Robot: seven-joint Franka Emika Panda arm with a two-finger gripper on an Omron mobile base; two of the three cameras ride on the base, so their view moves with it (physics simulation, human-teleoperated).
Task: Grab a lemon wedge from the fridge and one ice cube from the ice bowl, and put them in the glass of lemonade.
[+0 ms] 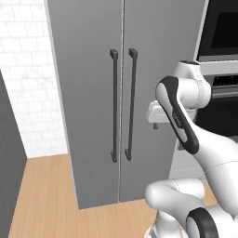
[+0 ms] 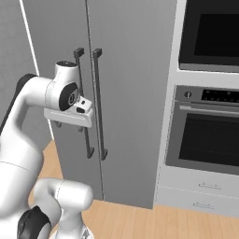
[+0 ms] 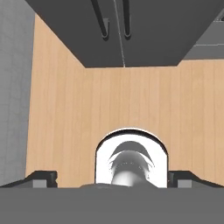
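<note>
The fridge (image 1: 88, 93) (image 2: 130, 70) is a tall grey cabinet with both doors shut. Its two dark vertical bar handles (image 1: 114, 107) (image 2: 98, 107) meet at the centre seam. My gripper (image 1: 155, 122) (image 2: 69, 125) hangs in front of the middle of the fridge at about handle height. It points down at the floor, is open, and holds nothing. In the hand view the fingertips (image 3: 41, 177) stand wide apart over the wooden floor, with the fridge's foot (image 3: 144, 39) at the top. The lemon wedge, ice cube, ice bowl and glass of lemonade are out of view.
A black wall oven (image 1: 223, 28) (image 2: 210, 32) stands right of the fridge, with a second oven door (image 2: 205, 140) and white drawers (image 2: 200, 191) below. A white brick wall (image 1: 23, 69) and a dark panel (image 1: 9, 167) are on the left. Wooden floor (image 1: 46, 195) lies in front.
</note>
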